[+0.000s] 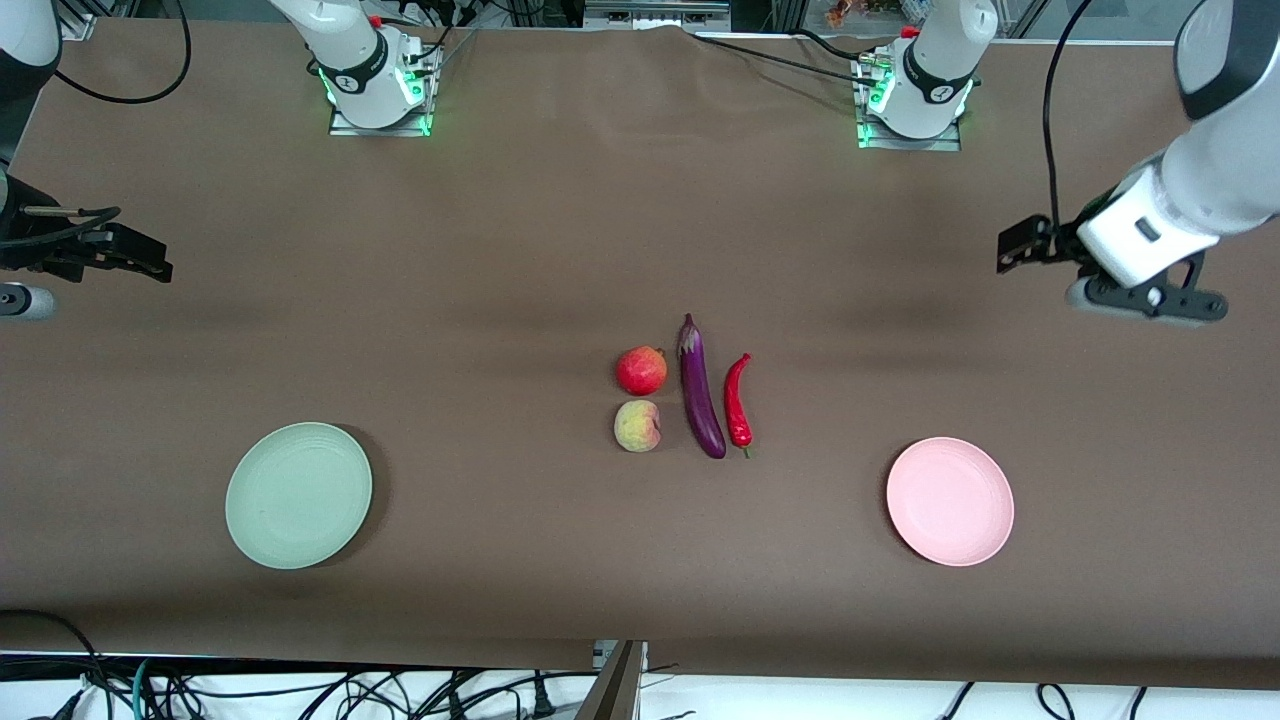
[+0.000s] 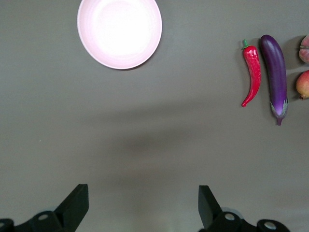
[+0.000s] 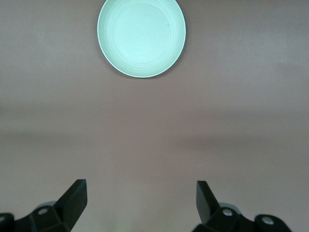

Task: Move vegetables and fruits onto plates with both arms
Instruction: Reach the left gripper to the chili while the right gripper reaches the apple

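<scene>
- In the left wrist view, the red fruit (image 2: 302,84) and the yellowish-green fruit (image 2: 304,48) are cut off by the picture's edge.
- In the front view, the right gripper (image 1: 150,262) shows only partly; its arm runs off the frame.
- Each wrist view shows only the fingertips (image 3: 75,195) of its own gripper.

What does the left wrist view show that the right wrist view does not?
Only the left wrist view: the pink plate, red chili pepper, purple eggplant and the edges of the two fruits. Only the right wrist view: the mint green plate. Both share the brown table and that arm's own open hand, left hand and right hand.
</scene>
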{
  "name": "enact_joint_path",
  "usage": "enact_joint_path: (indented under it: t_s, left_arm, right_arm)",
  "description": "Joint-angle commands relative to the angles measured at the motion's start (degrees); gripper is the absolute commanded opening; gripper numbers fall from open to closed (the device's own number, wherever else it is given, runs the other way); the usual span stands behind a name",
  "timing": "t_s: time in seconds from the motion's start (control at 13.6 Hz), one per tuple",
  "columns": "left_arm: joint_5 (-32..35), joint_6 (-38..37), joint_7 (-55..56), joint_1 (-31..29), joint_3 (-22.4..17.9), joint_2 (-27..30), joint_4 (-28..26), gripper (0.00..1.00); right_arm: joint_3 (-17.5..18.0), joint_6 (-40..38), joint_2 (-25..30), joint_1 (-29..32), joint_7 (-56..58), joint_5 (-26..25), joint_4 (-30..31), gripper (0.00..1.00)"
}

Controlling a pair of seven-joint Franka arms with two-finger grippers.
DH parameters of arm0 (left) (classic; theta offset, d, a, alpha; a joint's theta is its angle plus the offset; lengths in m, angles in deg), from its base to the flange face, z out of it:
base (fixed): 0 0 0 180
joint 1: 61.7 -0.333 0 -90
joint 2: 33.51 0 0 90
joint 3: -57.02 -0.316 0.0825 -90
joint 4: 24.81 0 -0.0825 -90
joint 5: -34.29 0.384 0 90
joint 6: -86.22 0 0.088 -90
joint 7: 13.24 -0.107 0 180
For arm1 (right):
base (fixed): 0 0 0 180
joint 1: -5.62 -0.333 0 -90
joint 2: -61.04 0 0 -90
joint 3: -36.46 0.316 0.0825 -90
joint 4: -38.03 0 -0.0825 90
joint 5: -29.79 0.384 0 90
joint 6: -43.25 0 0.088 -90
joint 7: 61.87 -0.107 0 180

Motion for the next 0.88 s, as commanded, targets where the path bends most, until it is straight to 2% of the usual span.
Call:
enact_joint_path:
  t_s: [0.0, 0.07, 0.22, 0.37, 0.81]
  left_arm:
    - [-0.3, 0.1, 0.7, 3.8, 0.8, -6.8, 5.0, 1.0]
    - [-0.4, 1.5, 0.7, 4.9, 0.8, -8.6, 5.0, 1.0]
    - [-0.8, 9.1, 0.7, 5.4, 0.9, -11.8, 4.9, 1.0]
    - [-1.1, 14.7, 0.8, 6.4, 1.0, -17.1, 5.3, 1.0]
    - [-0.2, 32.2, 20.7, 15.0, 0.9, -27.2, 6.5, 1.0]
  right_arm:
    - [0.2, 0.1, 0.1, 0.2, 0.8, 0.4, 0.0, 1.0]
    - [0.2, 0.2, -0.1, 0.0, 0.8, 0.4, 0.0, 1.0]
    - [0.6, 0.3, -2.8, -0.2, 0.7, 0.4, 0.0, 1.0]
    - [0.6, 1.1, -3.5, -0.4, 0.3, 1.8, 0.0, 1.0]
    - [0.6, 5.1, -7.1, -2.6, 0.8, 2.5, 0.0, 1.0]
